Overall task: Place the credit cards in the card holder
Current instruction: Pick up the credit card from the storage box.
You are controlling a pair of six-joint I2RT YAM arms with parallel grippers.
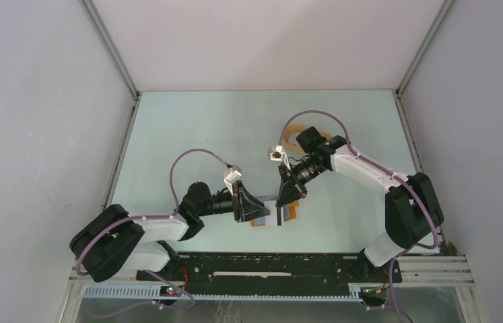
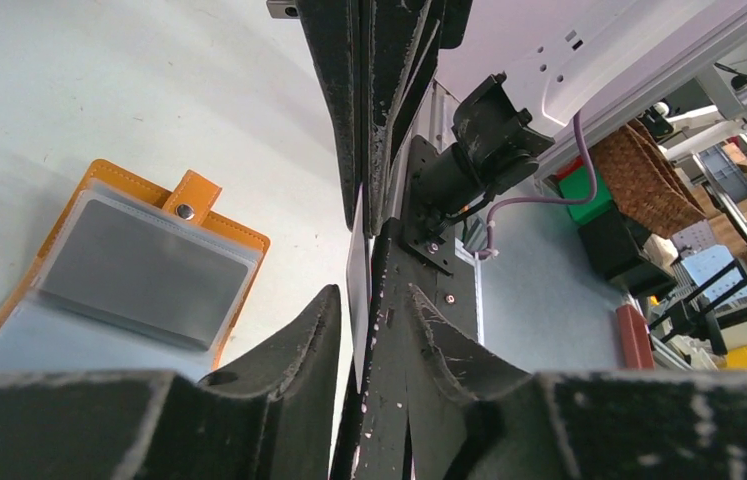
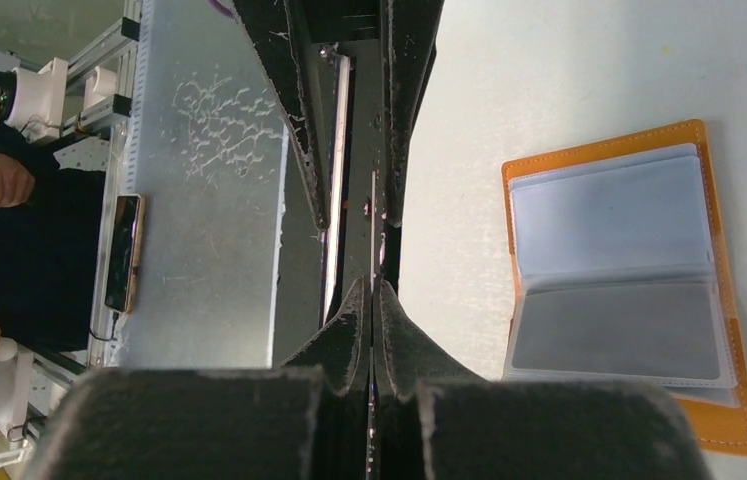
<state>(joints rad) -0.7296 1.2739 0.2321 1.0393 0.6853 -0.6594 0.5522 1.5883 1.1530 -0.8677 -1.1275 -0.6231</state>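
Observation:
The card holder (image 1: 290, 215) lies open on the table, orange with clear sleeves (image 2: 139, 270), one sleeve holding a grey card (image 3: 614, 330). Above its edge the two grippers meet tip to tip. My right gripper (image 3: 373, 290) is shut on a thin pale credit card (image 2: 356, 265), which shows edge-on. My left gripper (image 2: 369, 295) is open, its fingers (image 2: 304, 330) on either side of that card and of the right gripper's fingers. A sliver of table shows between the left finger and the card. In the top view the card shows between the left gripper (image 1: 262, 208) and right gripper (image 1: 290, 194).
An oval orange-rimmed tray (image 1: 291, 133) sits behind the right arm toward the back of the table. White walls enclose the table on three sides. The arm bases and a black rail (image 1: 269, 262) run along the near edge.

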